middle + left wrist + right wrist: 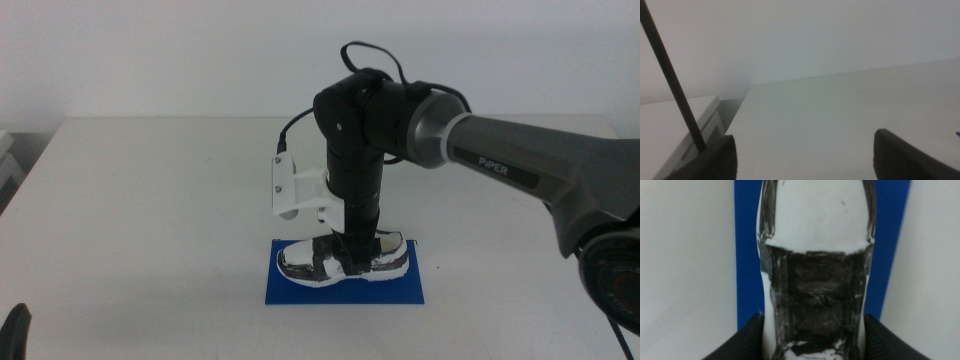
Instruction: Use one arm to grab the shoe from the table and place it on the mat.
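Note:
The white and black shoe (385, 255) lies flat on the dark-blue mat (290, 290) at the front middle of the white table (150, 200). The right arm (520, 165) reaches in from the right and points straight down. My right gripper (350, 255) is shut on the shoe's middle. In the right wrist view the shoe (815, 230) fills the space between the two jaws of the gripper (812, 345), with the mat (747, 255) showing on both sides. My left gripper (805, 160) is open and empty, and shows only at the bottom left edge of the middle view (15, 335).
A pale cabinet (685, 125) stands beside the table's left edge. A thin black cable (670, 75) crosses the left wrist view. The right arm's dark base and cables (610, 270) sit at the right edge.

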